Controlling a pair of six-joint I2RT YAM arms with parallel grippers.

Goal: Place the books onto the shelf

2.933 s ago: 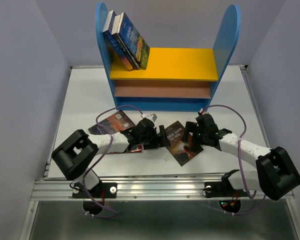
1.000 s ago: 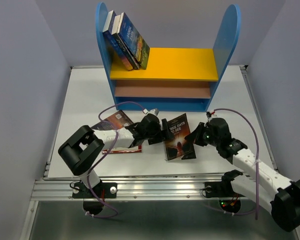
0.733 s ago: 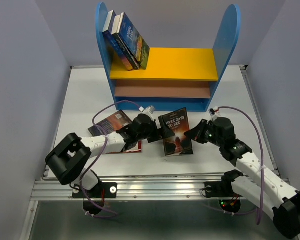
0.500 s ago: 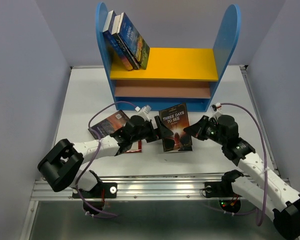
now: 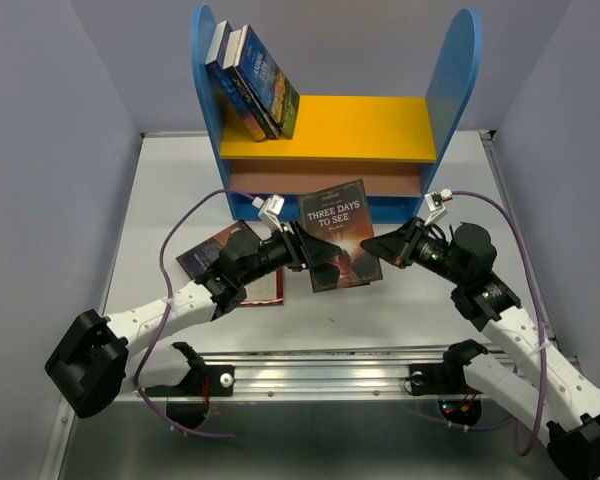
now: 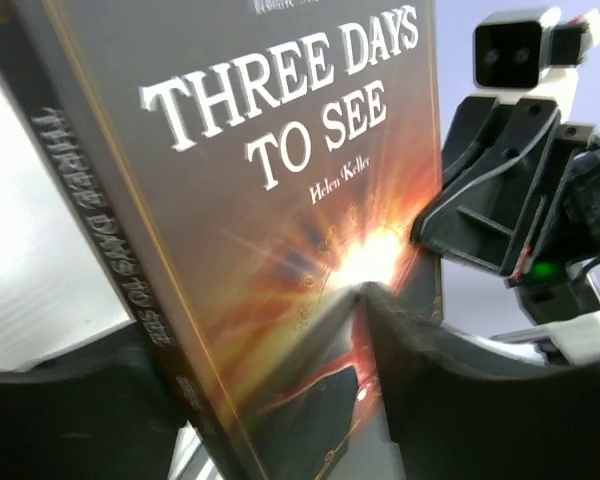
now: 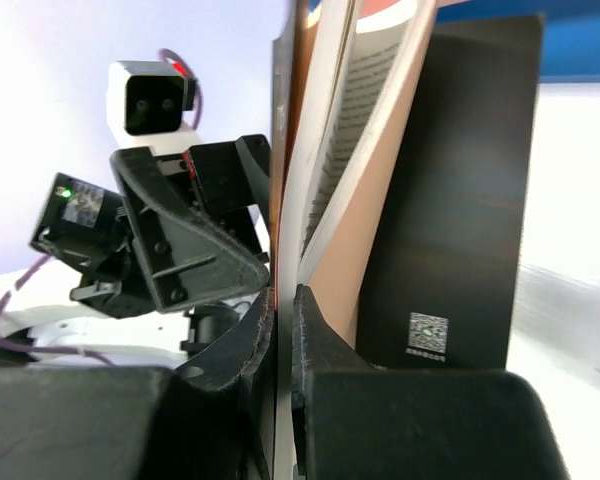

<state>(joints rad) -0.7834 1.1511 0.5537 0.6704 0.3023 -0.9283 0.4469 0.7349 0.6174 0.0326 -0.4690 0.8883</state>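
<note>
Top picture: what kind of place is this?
Probably a robot test booth, not a library: plain walls around a white table, a metal rail at its edge, one small blue shelf.

White table [image 5: 160, 190] bears the shelf [image 5: 350, 125] and perhaps two flat books [image 5: 202, 255]

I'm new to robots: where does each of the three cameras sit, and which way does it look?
Top external: fixed above and behind the robot, looking down at the table, shelf and book, with the left arm and right arm in view.
Left wrist: on the left arm, facing the book's front cover; its own dark fingers show below.
Right wrist: on the right arm, sighting along the book's page edges; its own fingers show below.
Shared: both wrist views show the book and the opposite gripper: right gripper, left gripper.
</note>
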